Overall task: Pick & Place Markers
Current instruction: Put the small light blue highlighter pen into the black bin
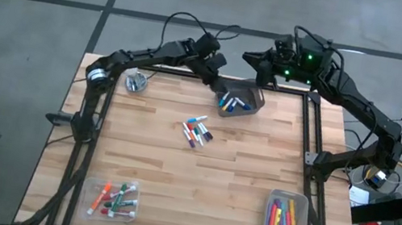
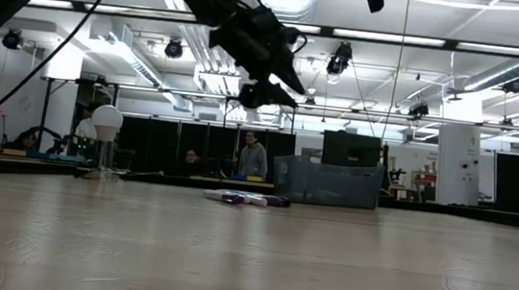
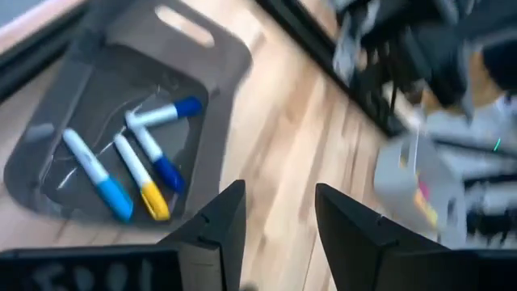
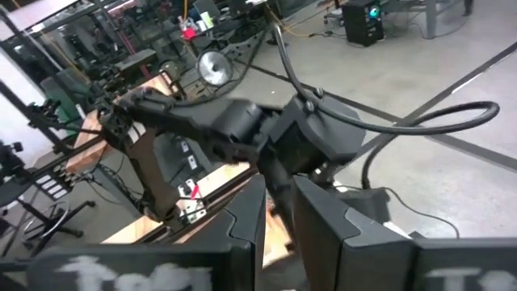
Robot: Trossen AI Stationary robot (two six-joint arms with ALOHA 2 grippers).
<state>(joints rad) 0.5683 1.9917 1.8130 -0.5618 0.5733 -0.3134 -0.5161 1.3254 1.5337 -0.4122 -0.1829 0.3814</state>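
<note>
Left arm extended to the far desk edge, left gripper raised, jaws parted, empty. Right gripper held high, jaws narrowly apart.

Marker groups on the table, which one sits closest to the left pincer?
The few markers inside the dark bin at the far edge; the left pincer hovers open beside it.

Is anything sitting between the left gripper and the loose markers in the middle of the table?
Nothing visible. The left gripper hangs open by the grey bin, and only bare table lies between it and the loose markers.
</note>
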